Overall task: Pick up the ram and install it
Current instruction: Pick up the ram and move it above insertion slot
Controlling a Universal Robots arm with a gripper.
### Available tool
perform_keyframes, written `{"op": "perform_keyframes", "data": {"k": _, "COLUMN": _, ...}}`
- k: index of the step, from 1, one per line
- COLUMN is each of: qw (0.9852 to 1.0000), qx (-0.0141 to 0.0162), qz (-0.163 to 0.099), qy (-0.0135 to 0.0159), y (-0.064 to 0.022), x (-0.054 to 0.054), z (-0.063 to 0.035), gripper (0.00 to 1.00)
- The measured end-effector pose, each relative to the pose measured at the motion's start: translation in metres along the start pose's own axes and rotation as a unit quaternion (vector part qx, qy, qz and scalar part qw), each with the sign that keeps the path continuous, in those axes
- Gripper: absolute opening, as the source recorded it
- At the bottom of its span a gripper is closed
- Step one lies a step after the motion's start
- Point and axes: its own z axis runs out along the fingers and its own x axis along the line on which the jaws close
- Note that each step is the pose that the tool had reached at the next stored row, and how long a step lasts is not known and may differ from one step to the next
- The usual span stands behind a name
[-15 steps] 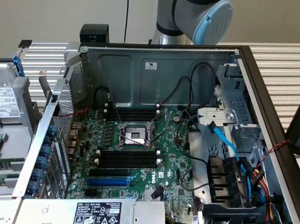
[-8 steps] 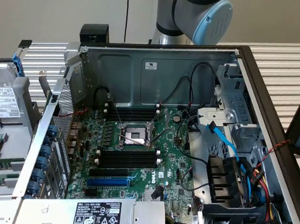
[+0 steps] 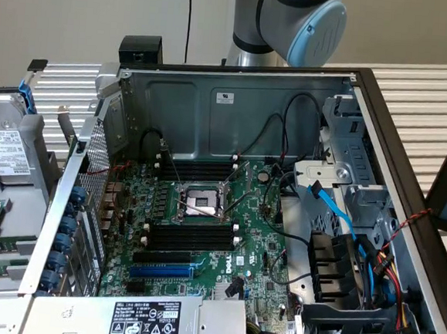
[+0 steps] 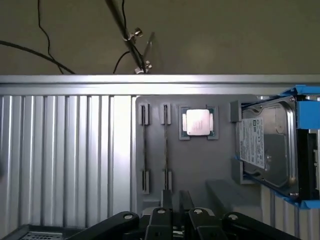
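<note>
The ram [image 4: 165,150] stands on edge in a slot of a grey tray [image 4: 200,165], so the wrist view sees it as a thin dark line held by grey clips at both ends. A second stick [image 4: 145,150] sits in the slot just beside it. The processor chip [image 4: 197,121] lies on the ram's other side, with a hard drive [image 4: 267,145] beyond that. In the exterior view the two sticks are dark green strips at the lower left of the frame, beside the open computer case [image 3: 212,112] on the ridged counter [image 3: 422,97]. The gripper [image 4: 176,198] hovers near one end of the ram, its jaws a narrow gap apart with nothing between them. The hard drive's white label and the white sticker [image 3: 225,97] on the case wall carry print too small to read.
</note>
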Motion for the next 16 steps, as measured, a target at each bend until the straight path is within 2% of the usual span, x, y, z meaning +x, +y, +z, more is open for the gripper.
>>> {"op": "perform_keyframes", "data": {"k": 5, "qw": 0.9998, "qx": 0.0005, "qz": -0.02, "qy": 0.0009, "y": 0.0031, "x": 0.0, "z": 0.0091, "gripper": 0.21}}
{"op": "perform_keyframes", "data": {"k": 12, "qw": 0.9997, "qx": 0.0006, "qz": -0.023, "qy": 0.0011, "y": 0.0157, "x": -0.001, "z": 0.0225, "gripper": 0.21}}
{"op": "perform_keyframes", "data": {"k": 16, "qw": 0.9997, "qx": 0.0006, "qz": -0.023, "qy": 0.0011, "y": 0.0196, "x": -0.001, "z": 0.03, "gripper": 0.21}}
